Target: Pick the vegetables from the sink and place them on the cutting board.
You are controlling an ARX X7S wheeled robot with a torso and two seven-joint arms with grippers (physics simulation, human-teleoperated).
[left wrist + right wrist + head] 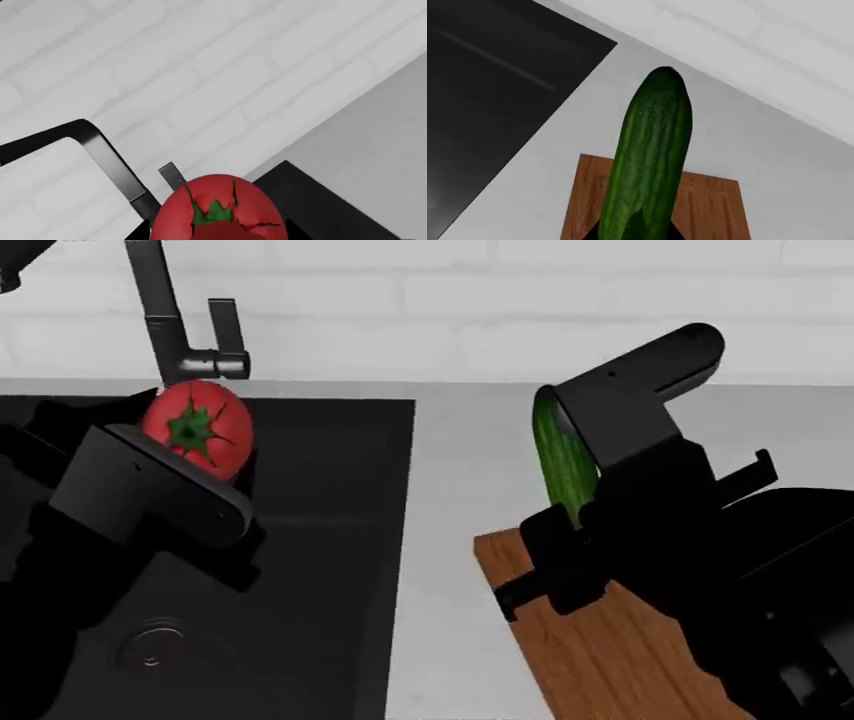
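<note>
My left gripper (200,455) is shut on the red tomato (198,428) and holds it in the air above the black sink (320,570), near the dark faucet (171,325). In the left wrist view the tomato (217,207) with its green stem star fills the space between the jaws. My right gripper (571,502) is shut on the dark green cucumber (563,455) and holds it upright above the far end of the brown cutting board (601,660). In the right wrist view the cucumber (650,160) stands over the board (707,205).
A grey counter (441,470) lies between the sink and the board. A white brick wall (467,300) runs behind. The round metal drain (150,645) lies in the sink's bottom. The faucet pipe (100,150) shows in the left wrist view beside the tomato.
</note>
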